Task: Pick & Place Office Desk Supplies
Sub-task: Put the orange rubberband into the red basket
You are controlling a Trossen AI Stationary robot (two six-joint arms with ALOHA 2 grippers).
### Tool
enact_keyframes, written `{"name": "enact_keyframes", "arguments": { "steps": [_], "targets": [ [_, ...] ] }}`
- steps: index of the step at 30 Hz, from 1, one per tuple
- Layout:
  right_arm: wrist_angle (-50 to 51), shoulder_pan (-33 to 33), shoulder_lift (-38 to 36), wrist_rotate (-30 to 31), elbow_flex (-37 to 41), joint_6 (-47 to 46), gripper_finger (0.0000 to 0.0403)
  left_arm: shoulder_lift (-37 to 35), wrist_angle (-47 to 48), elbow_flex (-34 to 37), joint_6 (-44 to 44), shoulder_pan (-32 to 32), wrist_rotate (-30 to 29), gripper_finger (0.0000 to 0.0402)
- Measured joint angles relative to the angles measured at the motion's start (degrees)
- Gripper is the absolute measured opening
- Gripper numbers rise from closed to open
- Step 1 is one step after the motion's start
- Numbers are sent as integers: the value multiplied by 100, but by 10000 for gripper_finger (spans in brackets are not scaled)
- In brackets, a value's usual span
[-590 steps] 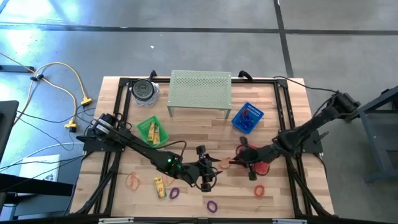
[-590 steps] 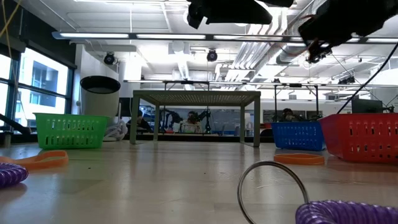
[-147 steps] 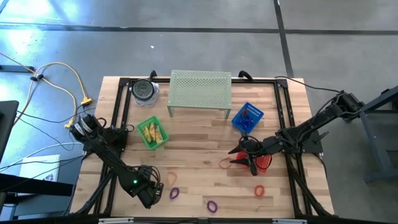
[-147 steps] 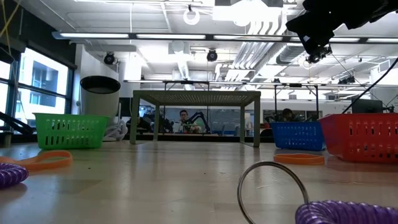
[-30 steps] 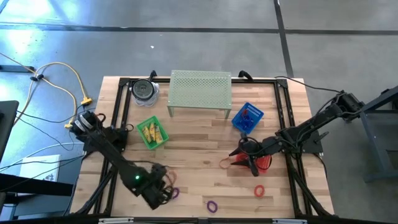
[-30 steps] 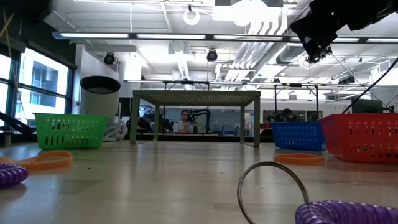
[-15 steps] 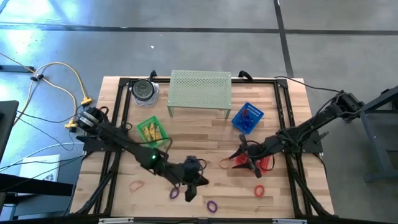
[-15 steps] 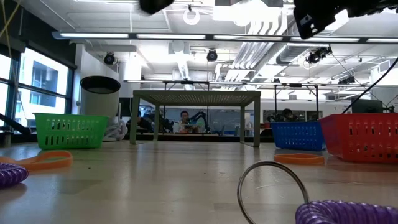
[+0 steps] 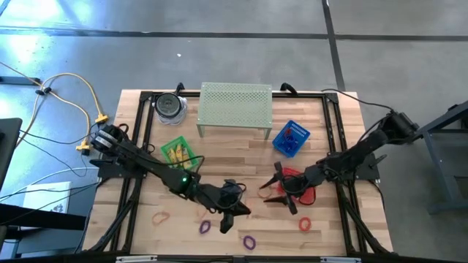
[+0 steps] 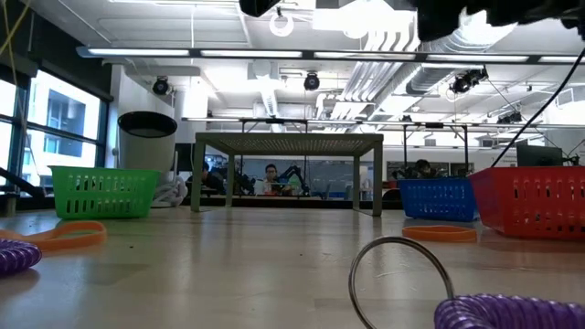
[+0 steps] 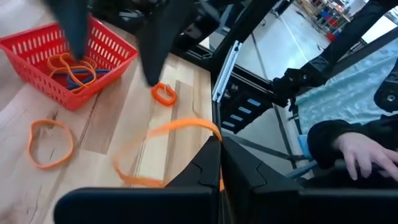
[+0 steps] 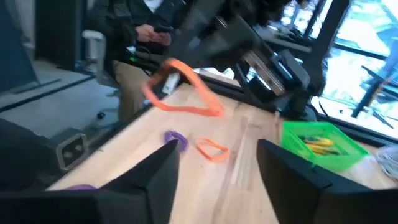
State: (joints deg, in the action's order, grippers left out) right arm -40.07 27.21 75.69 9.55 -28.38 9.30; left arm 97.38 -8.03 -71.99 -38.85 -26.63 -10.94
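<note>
My left gripper (image 9: 243, 211) hovers over the table's middle near the front, shut on a thin orange band (image 11: 163, 151), which also shows in the right wrist view (image 12: 184, 93). My right gripper (image 9: 284, 190) stands open and empty, facing it at the left rim of the red basket (image 9: 306, 187). That basket (image 11: 59, 59) holds orange and blue bands. Another orange band (image 11: 50, 144) lies flat on the wood beside it. Purple bands (image 9: 205, 226) (image 9: 249, 239), a red one (image 9: 304, 223) and an orange one (image 9: 159, 217) lie near the front edge. My left gripper pinches one end of the orange band's loop (image 11: 215, 133) between its two shut fingertips (image 11: 210, 163). The fingers come nearly level from the table's left. The loop droops slack ahead of and below the fingers (image 12: 211, 111), clear of the table.
A green basket (image 9: 179, 155) with yellow pieces stands at the left, a blue basket (image 9: 290, 139) at the right. The pale green stand (image 9: 235, 108) and the jar (image 9: 170, 106) are at the far edge. A person's hand (image 11: 354, 152) shows beyond the table.
My left gripper has swung from the near left corner up and toward the table's middle, rolling and tipping to nearly level, carrying the orange band lifted clear. My right gripper has rolled, shifted slightly toward the table's left and spread its fingers wider.
</note>
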Motion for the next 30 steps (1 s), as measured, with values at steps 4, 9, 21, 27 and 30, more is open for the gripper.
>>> {"name": "enact_keyframes", "arguments": {
  "steps": [4,9,21,27,30],
  "targets": [
    [-237,-118,185,134,-36,2,255,0,0,0,2,1,-9,0],
    [-278,-225,406,88,-289,18,290,0,4,1,52,42,-13,0],
    [-258,-211,1094,-534,-897,617,284,0,52,4,84,71,-17,0],
    [-252,-211,1203,-548,-994,754,264,0,141,9,109,71,-24,0],
    [-258,-211,1203,-556,-997,754,247,0,171,9,109,71,-28,0]
  ]
}}
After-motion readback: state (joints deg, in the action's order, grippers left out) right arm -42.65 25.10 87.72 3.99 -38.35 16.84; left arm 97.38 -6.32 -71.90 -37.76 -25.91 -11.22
